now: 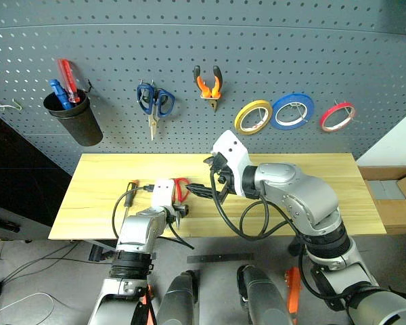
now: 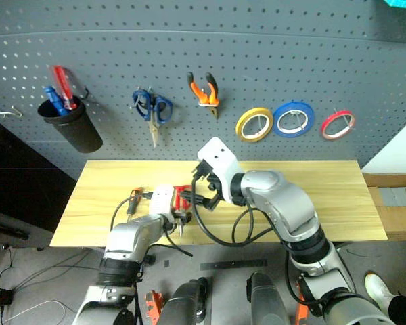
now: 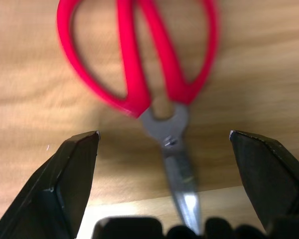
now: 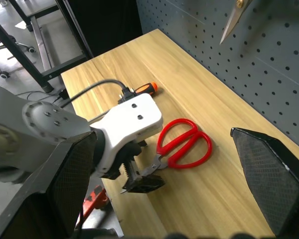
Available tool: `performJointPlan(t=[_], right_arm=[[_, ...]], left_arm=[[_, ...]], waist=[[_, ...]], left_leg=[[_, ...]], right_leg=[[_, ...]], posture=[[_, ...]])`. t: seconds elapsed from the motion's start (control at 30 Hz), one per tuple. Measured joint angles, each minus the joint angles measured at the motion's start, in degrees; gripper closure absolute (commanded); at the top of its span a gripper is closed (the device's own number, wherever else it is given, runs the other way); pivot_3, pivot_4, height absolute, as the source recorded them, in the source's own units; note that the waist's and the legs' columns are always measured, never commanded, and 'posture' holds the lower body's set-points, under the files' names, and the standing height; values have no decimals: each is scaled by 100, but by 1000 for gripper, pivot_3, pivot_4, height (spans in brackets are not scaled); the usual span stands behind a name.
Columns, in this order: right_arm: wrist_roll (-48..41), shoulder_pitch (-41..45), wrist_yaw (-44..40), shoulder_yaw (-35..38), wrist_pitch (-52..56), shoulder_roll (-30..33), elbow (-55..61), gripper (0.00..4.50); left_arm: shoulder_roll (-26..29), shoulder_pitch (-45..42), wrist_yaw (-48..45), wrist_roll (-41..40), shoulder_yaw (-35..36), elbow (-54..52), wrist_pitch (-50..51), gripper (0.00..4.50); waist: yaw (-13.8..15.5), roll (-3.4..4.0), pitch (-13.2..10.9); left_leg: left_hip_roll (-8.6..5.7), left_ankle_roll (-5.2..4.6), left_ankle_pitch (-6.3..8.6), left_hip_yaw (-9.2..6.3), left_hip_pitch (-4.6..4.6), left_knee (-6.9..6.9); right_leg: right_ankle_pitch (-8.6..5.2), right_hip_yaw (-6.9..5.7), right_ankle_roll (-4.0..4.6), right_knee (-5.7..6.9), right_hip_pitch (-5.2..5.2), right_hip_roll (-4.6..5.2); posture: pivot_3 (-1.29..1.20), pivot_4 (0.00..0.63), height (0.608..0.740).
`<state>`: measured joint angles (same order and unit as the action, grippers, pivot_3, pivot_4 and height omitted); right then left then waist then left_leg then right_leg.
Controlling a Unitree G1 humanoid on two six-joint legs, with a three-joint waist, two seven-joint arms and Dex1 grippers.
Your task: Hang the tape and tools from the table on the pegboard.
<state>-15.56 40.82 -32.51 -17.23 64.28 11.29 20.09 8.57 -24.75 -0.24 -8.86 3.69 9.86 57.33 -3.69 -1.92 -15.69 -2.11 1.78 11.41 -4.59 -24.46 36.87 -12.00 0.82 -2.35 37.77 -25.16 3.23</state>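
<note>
On the table (image 1: 311,183), red scissors' (image 4: 182,142) blades hidden under open left gripper (image 4: 139,180), handles toward pegboard (image 1: 257,54); right gripper (image 1: 201,191) open, empty

The red-handled scissors (image 3: 154,84) are blurred in the left wrist view; the handle loops are cut off by the picture's edge. In the head views, the left gripper (image 1: 178,215) hides most of the scissors near the table (image 1: 325,196) front edge. The screwdriver (image 4: 142,89) is partly hidden.

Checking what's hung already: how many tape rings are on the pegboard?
3: yellow ring, blue ring and red tape, side by side on the pegboard.
</note>
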Motion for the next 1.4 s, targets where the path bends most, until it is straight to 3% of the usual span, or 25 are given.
performJointPlan(t=[0.1, 0.2, 0.5, 0.7, 0.83, 1.0, 1.17, 1.4], right_arm=[[-59, -1, 8, -45, 21, 99, 22, 39], [-108, 1, 8, -99, 23, 243, 41, 0], [-107, 79, -2, -207, -60, 686, 22, 0], [-128, 138, -40, -186, -152, 928, -25, 0], [-154, 142, -98, -63, -153, 1060, -12, 0], [-191, 148, -172, 301, -316, 1406, 178, 0], [-134, 59, -400, 454, -1175, 1769, 334, 0], [-163, -92, -570, 565, -1884, 1735, 219, 0]], left_arm=[[-133, -182, 131, 0, 206, 223, -27, 0], [-239, -287, 201, -10, 382, 367, -64, 569], [-420, -202, 188, -29, 582, 311, -128, 3488], [-397, 239, -153, -150, 526, -122, -317, 3504], [-48, 666, -435, -11, 198, -552, -831, 3504], [384, 1565, -864, 107, 63, -1894, -2233, 3504], [828, 2273, -1043, 490, -3, -2909, -3469, 3504], [1159, 2196, -1018, 841, 240, -3446, -4329, 3504]], waist=[[-10, 0, 1], [-15, -1, 2], [-66, -2, 3], [-106, -3, 4], [-111, -3, 4], [-108, -3, 4], [-108, -3, 4], [-97, -3, 4]], left_leg=[[-1, 0, 0, 2, 1, 0], [-2, 0, 0, 4, 2, 1], [-2, 0, 0, 6, 2, 2], [-1, 0, 0, 8, 1, 0], [2, 1, 1, 10, 0, -1], [7, 1, 2, 11, -3, -11], [14, -2, 3, 19, -13, -19], [15, -9, 6, 22, -18, -15]], right_leg=[[0, 1, -1, 0, 3, 0], [0, 0, -1, 0, 4, 1], [0, 1, -2, -2, 7, 1], [1, 3, -2, -3, 6, 1], [1, 4, -1, -4, 3, 0], [1, 8, 0, -27, 1, 4], [8, 3, -6, -64, 4, 0], [10, 2, -10, -67, 5, -4]], posture=[[-132, 223, 740], [-150, 224, 740], [-155, 214, 740], [-155, 211, 740], [-152, 215, 740], [-146, 221, 740], [-133, 219, 740], [-112, 216, 740]])
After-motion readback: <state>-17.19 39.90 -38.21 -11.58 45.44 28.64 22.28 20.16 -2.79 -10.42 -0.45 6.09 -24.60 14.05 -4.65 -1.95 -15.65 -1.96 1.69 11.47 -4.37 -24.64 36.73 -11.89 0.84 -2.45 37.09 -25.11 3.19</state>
